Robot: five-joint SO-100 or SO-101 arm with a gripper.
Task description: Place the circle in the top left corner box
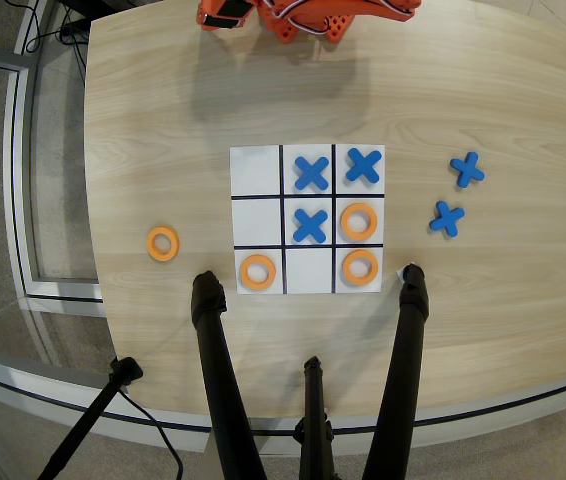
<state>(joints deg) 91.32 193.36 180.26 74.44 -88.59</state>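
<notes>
Lying off-grid, circle (162,243), top left corner box (255,170) blank

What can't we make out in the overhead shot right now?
- Claw: cut off by the top edge of the overhead view and blurred; open or shut can't be told.
- Table: its near edge is partly hidden by the black tripod legs.
- Only one view, so heights can't be judged.

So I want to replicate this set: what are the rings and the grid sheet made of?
The loose orange ring looks like matte plastic or foam, flat and evenly coloured; which one is unclear. The grid sheet seems to be white paper or card with printed black lines, lying flat.
</notes>
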